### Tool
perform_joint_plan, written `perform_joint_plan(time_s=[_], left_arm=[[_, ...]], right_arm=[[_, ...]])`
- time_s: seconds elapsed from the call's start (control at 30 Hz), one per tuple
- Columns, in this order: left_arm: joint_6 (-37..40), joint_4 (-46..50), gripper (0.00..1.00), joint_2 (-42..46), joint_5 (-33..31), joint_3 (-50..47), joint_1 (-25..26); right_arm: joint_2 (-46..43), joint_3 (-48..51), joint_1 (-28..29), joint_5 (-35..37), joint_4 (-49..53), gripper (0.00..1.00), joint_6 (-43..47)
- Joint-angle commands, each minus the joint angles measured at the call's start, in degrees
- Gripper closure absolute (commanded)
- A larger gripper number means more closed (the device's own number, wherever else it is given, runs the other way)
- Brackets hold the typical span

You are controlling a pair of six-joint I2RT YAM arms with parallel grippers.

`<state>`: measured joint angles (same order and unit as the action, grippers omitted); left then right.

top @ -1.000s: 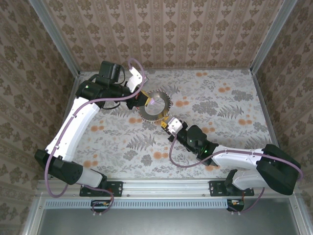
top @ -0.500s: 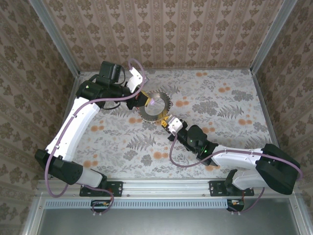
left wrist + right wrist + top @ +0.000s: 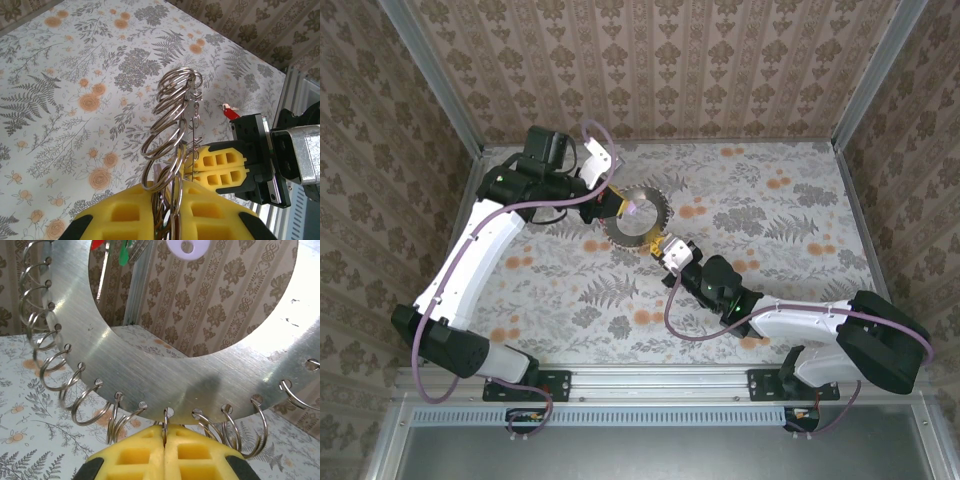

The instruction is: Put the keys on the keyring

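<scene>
While the keyring point(image 3: 622, 233) is being held on edge above the counter point(image 3: 770, 220), left of centre and toward the far wall, it is being gripped from two sides. Its far-left rim is being clamped by the left claw point(image 3: 618, 207), yellow pads point(image 3: 115, 220) pressed together on the plate and its bunched split rings point(image 3: 172, 115). The near-right rim is being pinched by the right claw point(image 3: 658, 247). In the right wrist view the claw point(image 3: 165, 440) is being shown closed on one small split ring hanging from the flat metal plate point(image 3: 150, 375). From the left wrist the right claw point(image 3: 195, 169) is being seen touching the ring's lower edge. A red key point(image 3: 231, 112) is being seen beyond the ring; whether it is hanging or lying cannot be told. Red point(image 3: 97, 243) and green point(image 3: 123, 254) key heads are being glimpsed through the ring's hole, beside a pale round tag point(image 3: 186, 247).
</scene>
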<state>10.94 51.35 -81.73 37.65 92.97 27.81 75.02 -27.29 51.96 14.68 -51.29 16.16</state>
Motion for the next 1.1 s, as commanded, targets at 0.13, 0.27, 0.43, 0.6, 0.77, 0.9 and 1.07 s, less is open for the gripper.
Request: perform_joint_plan(time_s=[0.13, 0.27, 0.43, 0.6, 0.77, 0.9, 1.07], left_arm=[[-10.25, -11.40, 1.00, 4.91, 4.30, -6.42, -4.22], [-14.39, -15.02, 1.00, 5.96, 6.38, -9.61, -5.38], [-21.70, -21.48, 0.98, 6.67, 8.86, -14.51, -6.28], [-30.01, -28.71, 0.89, 6.80, 12.77, -19.93, -6.42], [-37.47, -34.42, 0.81, 6.81, 12.14, -26.03, -6.41], [-41.81, -38.75, 0.74, 6.55, 11.41, -30.69, -6.37], [-44.98, -42.92, 0.66, 5.17, 11.55, -34.27, -5.65]], right_arm=[[-3.00, 0.75, -0.95, -2.19, -0.40, 0.99, 1.76], [-5.41, -0.04, -2.94, -6.38, 3.27, 1.00, 0.57], [-8.19, -1.13, -4.58, -8.45, 6.22, 1.00, -0.88], [-10.19, -3.46, -6.58, -12.57, 12.81, 1.00, -3.42], [-12.11, -3.98, -8.46, -15.43, 16.70, 1.00, -4.47], [-14.12, -5.10, -10.68, -18.86, 22.98, 1.00, -5.80], [-15.70, -6.74, -13.30, -23.67, 29.91, 1.00, -7.20]])
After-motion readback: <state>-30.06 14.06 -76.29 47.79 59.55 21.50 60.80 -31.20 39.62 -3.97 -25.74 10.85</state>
